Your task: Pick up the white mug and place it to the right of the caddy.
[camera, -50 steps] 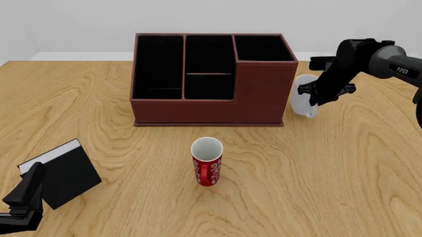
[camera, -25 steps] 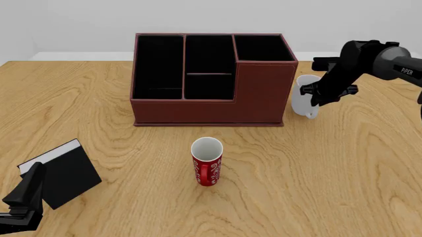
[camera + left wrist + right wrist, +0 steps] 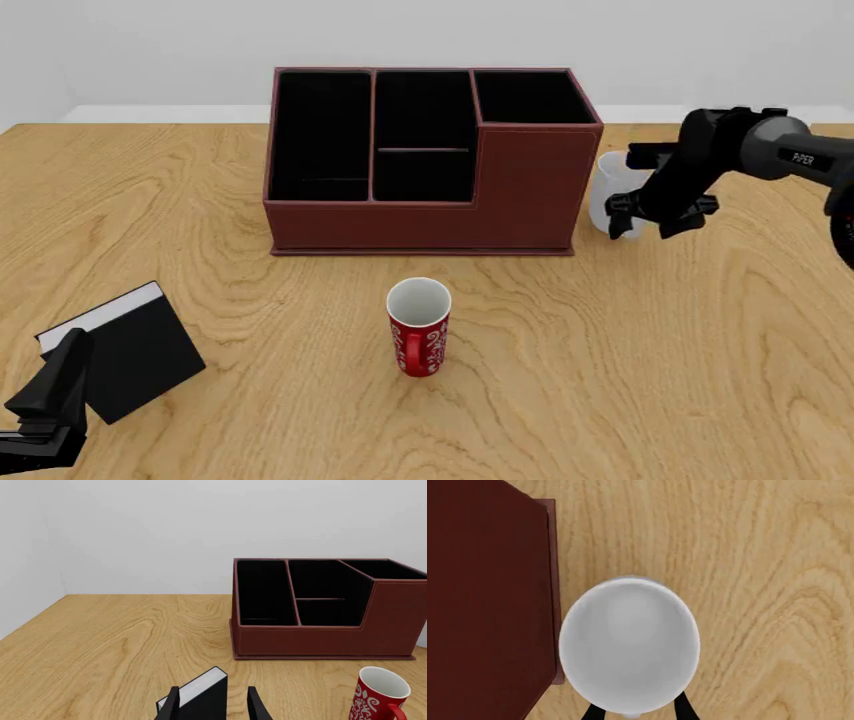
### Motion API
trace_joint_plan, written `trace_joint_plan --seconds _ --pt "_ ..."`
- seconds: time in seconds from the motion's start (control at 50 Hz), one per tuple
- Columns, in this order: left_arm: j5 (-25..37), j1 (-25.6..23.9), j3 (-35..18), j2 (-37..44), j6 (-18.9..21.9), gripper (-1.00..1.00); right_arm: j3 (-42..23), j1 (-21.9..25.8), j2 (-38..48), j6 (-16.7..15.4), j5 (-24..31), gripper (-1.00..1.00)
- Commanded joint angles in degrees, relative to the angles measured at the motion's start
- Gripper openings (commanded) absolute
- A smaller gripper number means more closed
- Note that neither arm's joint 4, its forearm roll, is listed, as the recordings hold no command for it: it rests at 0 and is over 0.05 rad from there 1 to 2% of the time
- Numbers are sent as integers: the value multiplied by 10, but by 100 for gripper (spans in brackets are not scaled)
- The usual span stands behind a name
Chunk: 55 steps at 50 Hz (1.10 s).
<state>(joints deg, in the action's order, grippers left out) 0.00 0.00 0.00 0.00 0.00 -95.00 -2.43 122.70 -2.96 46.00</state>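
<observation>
Since half a second ago my right hand (image 3: 647,219) has come lower and the white mug (image 3: 615,196) has gone from tilted to upright, standing on the counter (image 3: 667,350) just beside the right wall of the caddy (image 3: 430,160). The right wrist view looks straight down into the mug's open mouth (image 3: 629,645), with the caddy's wall (image 3: 487,595) close along one side; whether they touch I cannot tell. That view shows only two dark fingertips (image 3: 681,709) at the frame edge, straddling the mug's rim, so I cannot tell whether the hand grips it or has let go. In the front view the hand covers the mug's right side and its handle is hidden. My left hand (image 3: 212,707) sits released, low at the near-left corner, fingers apart on either side of the black book (image 3: 127,345), unchanged. The red mug (image 3: 419,327) stands alone in front of the caddy; the left wrist view cuts it off at the frame's edge.
</observation>
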Motion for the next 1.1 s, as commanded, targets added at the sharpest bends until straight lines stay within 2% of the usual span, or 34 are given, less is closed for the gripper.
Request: trace_joint_plan --seconds 0.02,0.38,0.58,0.94,0.98,1.1 --pt "0 0 0 0 0 100 7 1 5 0 -3 100" --pt "0 0 0 0 0 100 23 5 -16 -8 -3 100" --pt "0 0 0 0 0 100 54 -9 -38 -39 -11 100" --pt "0 0 0 0 0 100 90 -6 -69 -42 -27 100" --pt "0 0 0 0 0 100 91 6 -70 -31 -27 100" --pt "0 0 0 0 0 100 103 1 -77 -39 -32 100"
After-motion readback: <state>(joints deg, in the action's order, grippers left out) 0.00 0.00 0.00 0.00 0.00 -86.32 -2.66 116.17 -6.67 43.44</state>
